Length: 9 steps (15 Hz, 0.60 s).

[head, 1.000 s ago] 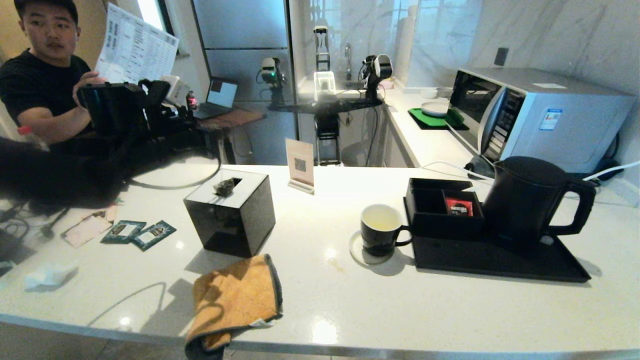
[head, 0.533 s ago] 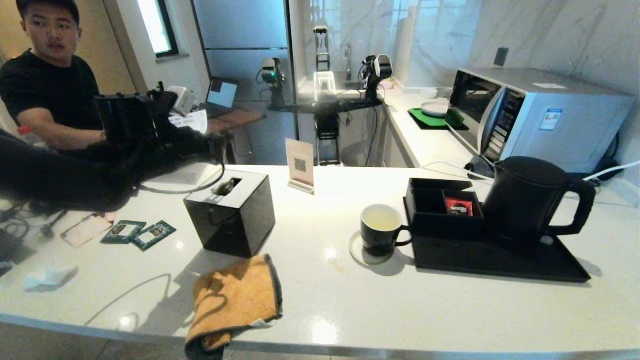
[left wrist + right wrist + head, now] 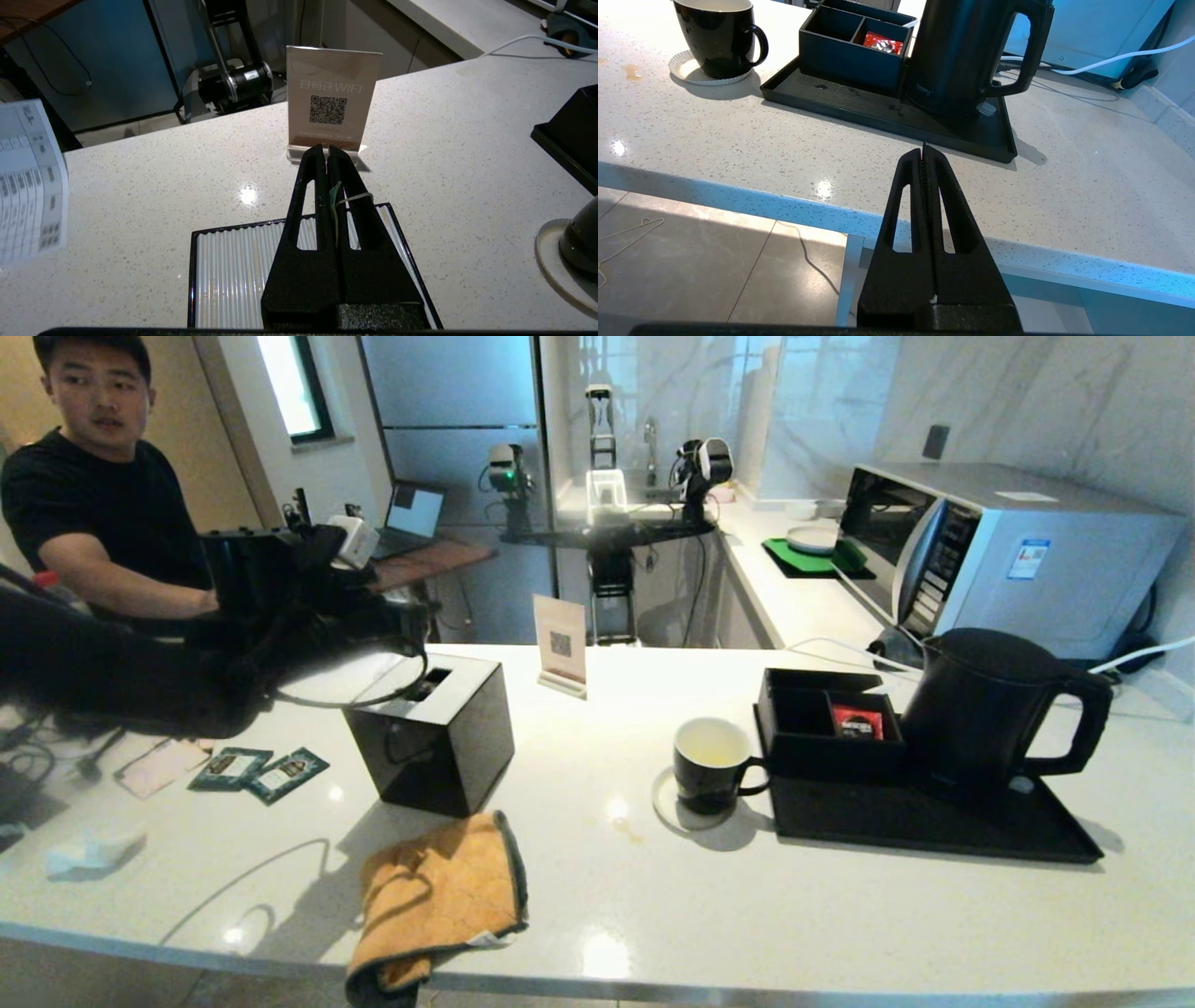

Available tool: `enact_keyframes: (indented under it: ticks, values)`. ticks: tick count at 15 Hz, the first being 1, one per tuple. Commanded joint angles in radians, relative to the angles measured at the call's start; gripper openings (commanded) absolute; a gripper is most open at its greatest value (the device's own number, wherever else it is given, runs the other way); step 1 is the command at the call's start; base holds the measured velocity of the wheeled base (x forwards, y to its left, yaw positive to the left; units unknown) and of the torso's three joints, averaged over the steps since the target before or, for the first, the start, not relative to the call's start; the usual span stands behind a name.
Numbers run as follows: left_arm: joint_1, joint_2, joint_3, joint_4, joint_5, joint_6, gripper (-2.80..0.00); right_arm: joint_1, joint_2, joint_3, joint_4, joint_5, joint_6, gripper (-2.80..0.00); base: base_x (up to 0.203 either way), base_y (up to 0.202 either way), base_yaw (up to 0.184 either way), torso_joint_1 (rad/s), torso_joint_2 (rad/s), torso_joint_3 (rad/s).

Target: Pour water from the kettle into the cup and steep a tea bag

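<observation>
The black kettle stands on a black tray at the right. Left of the tray, the black cup sits on a white coaster, white inside. My left arm reaches in from the left over a black box. In its wrist view the left gripper is shut, pinching a small green tag and pale string. The tea bag's pouch is hidden. My right gripper is shut and empty, hovering off the counter's front edge facing the tray.
A black organiser on the tray holds a red sachet. A QR sign stands behind the box. An orange cloth hangs over the front edge, two green packets lie at left. A person sits far left, a microwave at back right.
My left arm has swung right over the black box. The small pouch seen on the box top no longer shows. The person lowered a sheet of paper.
</observation>
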Motion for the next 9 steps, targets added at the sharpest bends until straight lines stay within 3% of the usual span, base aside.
enact_keyframes:
  ticks: [1,9]
  values:
    - [-0.005,0.011,0.001,-0.004,-0.002,0.000,-2.80,0.000,0.000,0.000,-0.001,0.001,-0.001,-2.80,0.000,0.000,0.000,0.000,0.00,0.000]
    - [-0.048,0.022,0.001,-0.004,0.004,0.000,-2.80,0.000,0.001,0.000,-0.001,0.000,-0.001,-2.80,0.000,0.000,0.000,0.000,0.00,0.000]
